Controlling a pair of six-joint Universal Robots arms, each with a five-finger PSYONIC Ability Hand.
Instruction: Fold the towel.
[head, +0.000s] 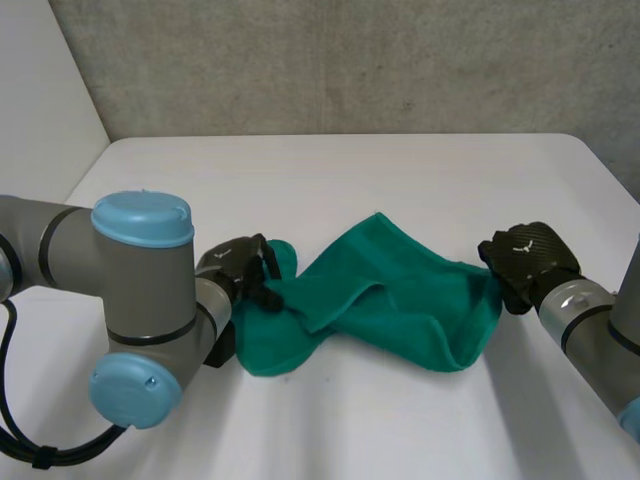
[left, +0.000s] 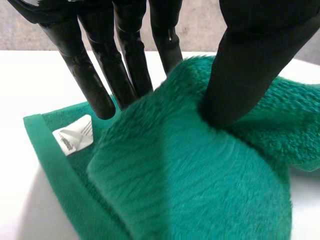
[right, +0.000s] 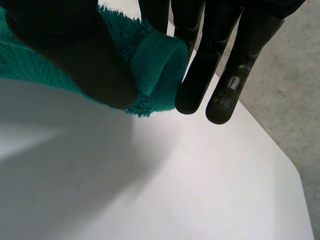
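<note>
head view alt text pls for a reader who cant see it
A rumpled green towel stretches across the white table between two black robot hands: the left hand pinches one end, the right hand the other.

Grey left arm with light-blue caps hides the wrist side of the black left hand and an edge of the crumpled green terry towel. Small white sewn label: print unreadable.
</note>
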